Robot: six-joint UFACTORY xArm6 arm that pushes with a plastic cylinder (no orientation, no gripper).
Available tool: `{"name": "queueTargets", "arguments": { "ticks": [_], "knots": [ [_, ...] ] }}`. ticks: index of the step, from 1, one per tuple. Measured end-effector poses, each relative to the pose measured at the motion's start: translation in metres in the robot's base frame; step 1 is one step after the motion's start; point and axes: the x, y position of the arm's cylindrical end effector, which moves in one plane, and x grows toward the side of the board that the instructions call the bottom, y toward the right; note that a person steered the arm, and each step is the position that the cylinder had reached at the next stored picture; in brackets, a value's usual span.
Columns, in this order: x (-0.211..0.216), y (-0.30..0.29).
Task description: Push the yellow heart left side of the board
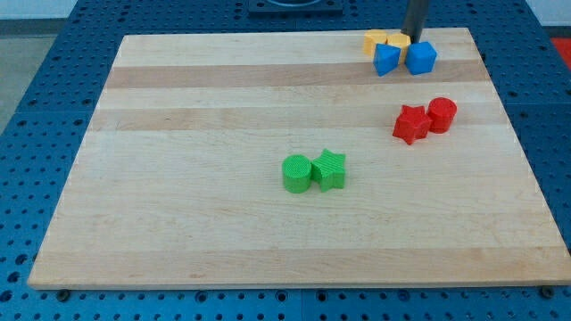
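Two yellow blocks sit side by side at the view's top right: the left one (375, 41) and the right one (398, 39). I cannot tell which of them is the heart. Two blue blocks stand just below them, one on the left (386, 59) and one on the right (420, 58), partly covering the yellow ones. My tip (413, 39) comes down from the view's top edge, right beside the right yellow block and just above the right blue block. I cannot tell whether it touches either.
A red star (410, 124) and a red cylinder (442, 115) touch at the view's right. A green cylinder (296, 173) and a green star (329, 169) touch near the middle. The wooden board (178, 134) lies on a blue perforated table.
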Motion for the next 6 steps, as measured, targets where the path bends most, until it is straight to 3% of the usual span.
{"name": "queueTargets", "arguments": {
  "ticks": [4,6],
  "knots": [
    [0.012,-0.037],
    [0.006,-0.097]
  ]
}}
